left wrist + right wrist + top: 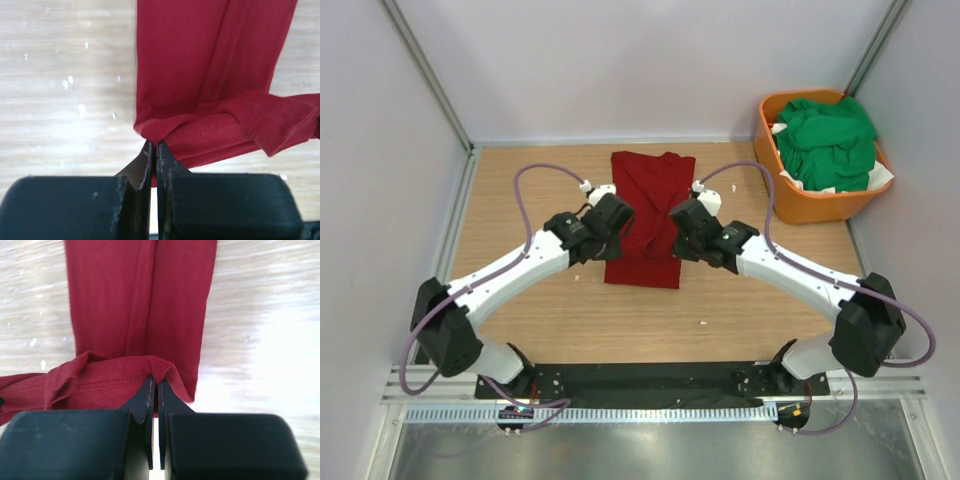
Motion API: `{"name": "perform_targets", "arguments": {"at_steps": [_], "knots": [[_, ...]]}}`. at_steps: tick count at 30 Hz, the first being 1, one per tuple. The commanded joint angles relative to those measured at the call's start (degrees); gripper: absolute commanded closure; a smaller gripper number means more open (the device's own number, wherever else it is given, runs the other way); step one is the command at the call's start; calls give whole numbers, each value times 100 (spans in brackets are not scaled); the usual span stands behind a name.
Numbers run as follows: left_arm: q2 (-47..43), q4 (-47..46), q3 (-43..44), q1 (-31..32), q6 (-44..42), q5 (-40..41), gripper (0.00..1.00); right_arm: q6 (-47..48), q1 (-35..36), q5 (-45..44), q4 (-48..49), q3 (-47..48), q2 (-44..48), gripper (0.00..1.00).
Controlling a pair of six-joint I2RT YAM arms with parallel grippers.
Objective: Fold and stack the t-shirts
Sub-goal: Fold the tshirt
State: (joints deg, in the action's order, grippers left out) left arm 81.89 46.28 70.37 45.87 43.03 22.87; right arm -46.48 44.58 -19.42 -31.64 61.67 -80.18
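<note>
A dark red t-shirt point(650, 180) lies as a long narrow strip on the wooden table point(540, 310), running away from the arms. My left gripper point(620, 225) is shut on the left corner of its stitched hem point(215, 132), which is raised and bunched over the strip point(200, 60). At the hem's right corner my right gripper point(682, 228) is also shut on the cloth, its tips point(156, 381) pinching a fold above the flat part of the shirt point(135, 300). Bright green t-shirts point(828, 140) lie crumpled in a heap at the back right.
The green heap fills an orange plastic basket point(820, 208) in the back right corner. White walls and metal posts bound the table on the left, back and right. Bare wood shows on both sides of the red strip.
</note>
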Motion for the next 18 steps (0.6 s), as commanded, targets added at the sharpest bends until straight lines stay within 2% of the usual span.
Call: {"name": "perform_targets", "arguments": {"at_steps": [1, 13, 18], "knots": [[509, -49, 521, -472, -813, -177, 100, 482, -484, 104, -53, 380, -357, 99], [2427, -242, 1804, -1255, -1419, -907, 100, 833, -1214, 509, 228, 1074, -1482, 99], [3464, -24, 2647, -1589, -1569, -1083, 100, 983, -1495, 702, 263, 1548, -2246, 99]]}}
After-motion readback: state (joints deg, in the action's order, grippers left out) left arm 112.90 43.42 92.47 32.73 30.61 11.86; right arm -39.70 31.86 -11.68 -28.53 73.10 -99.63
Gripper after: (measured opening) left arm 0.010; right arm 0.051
